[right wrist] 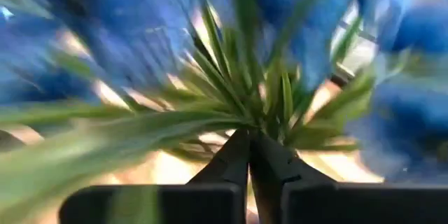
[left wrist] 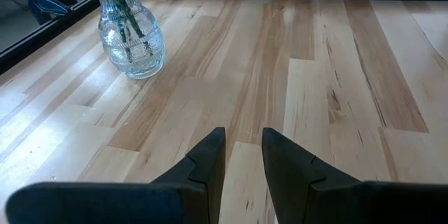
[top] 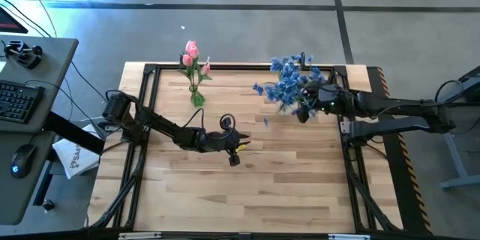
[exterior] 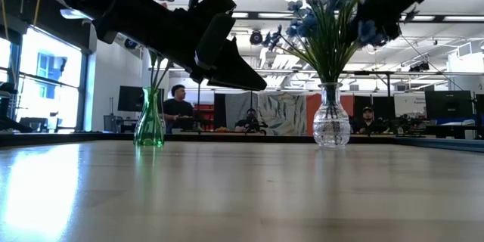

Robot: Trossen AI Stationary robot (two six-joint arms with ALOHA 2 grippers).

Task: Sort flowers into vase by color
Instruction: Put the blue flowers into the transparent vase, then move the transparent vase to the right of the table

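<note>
Pink tulip-like flowers stand with their stems in a green vase at the table's far left. Blue flowers fill a clear glass vase at the far right, which also shows in the left wrist view. My right gripper is up in the blue bunch, shut, its fingertips among the green leaves. My left gripper hovers open over the bare middle of the table, slanting down with nothing between its fingers. My right gripper's shut fingertips reach in among the green leaves of the blue flowers, slanting down from the table's right. Blur and leaves hide the tips, so I cannot tell whether a leaf or stem is pinched between them.
A black rail frame borders the wooden table. A desk with a keyboard and a mouse stands off the left edge. People sit far behind the table in the low view.
</note>
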